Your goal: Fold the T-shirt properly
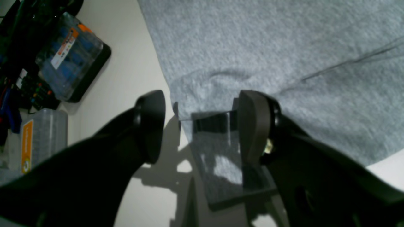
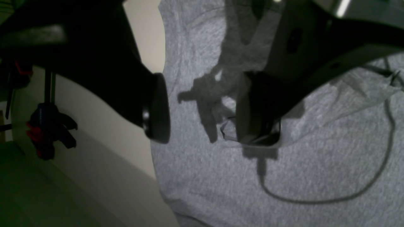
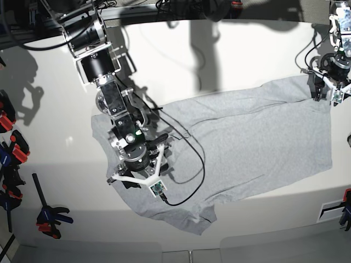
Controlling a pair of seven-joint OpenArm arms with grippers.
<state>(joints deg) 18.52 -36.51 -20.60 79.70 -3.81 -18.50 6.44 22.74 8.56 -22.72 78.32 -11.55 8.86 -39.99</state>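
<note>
- T-shirt: light grey, spread wide across the pale table, running from beneath the right arm to beneath the left. Plain cloth showing.
- A folded-over strip lies along the shirt's far edge in the base view, its border wavy; small creases gather near the right gripper.
- Near edge, base view: a rumpled flap of cloth juts out onto the table.
- Left gripper: fingers parted, poised at the shirt's far corner, the layered cloth edge seen between them. Nothing gripped.
- Right gripper: fingers well parted too, over the opposite side of the shirt. Grey cloth shows through the gap, nothing pinched. View is dim here; the tips are well above the fabric, not brushing it.
- Black cable loops from the right arm out over the shirt; its curved shadow crosses the cloth in the right wrist view.
- Clamp, red, blue and black, rests on the table, apart from the shirt; more clamps by that same side.
- Left wrist view: clear-lidded box with blue contents and an orange label, tilted in frame; grey case near it. Both apart from the shirt.
</note>
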